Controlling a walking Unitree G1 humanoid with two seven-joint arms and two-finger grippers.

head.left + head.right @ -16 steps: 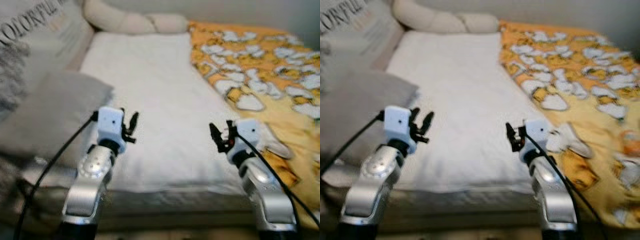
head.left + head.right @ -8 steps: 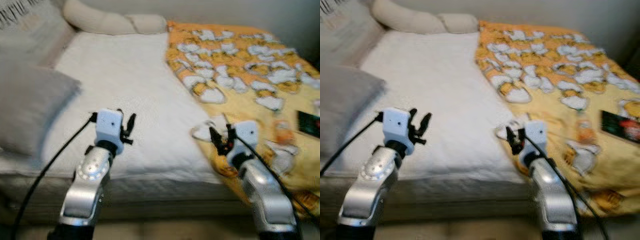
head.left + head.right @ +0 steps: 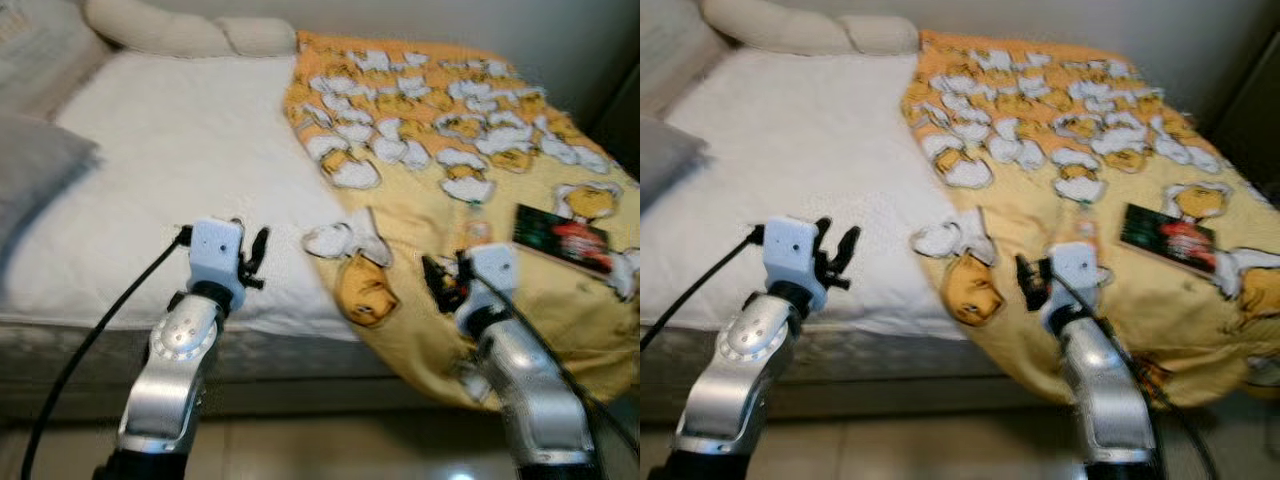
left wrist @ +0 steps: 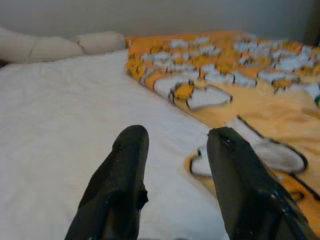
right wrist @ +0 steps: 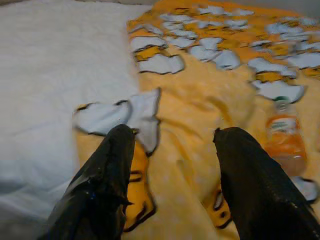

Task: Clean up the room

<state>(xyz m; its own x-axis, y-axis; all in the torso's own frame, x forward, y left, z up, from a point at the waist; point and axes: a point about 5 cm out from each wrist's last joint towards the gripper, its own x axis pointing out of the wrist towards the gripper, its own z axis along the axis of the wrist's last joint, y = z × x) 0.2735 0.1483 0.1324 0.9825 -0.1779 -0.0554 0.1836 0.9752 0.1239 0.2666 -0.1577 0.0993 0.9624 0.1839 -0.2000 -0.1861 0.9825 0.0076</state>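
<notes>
barely begun — an orange plastic bottle (image 5: 283, 141) and a dark flat book (image 3: 1166, 238) lie on the yellow cartoon-print blanket (image 3: 520, 180). left pincer (image 3: 250, 262) and right pincer (image 3: 444, 284) hover spread, empty, at the bed edge.

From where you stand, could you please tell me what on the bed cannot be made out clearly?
- Book on the yellow blanket: cover print blurred in both eye views.
- Orange bottle: label blurred in the right wrist view; the right hand partly hides it in the eye views.
- Grey pillow: cut off by the left edge.
</notes>
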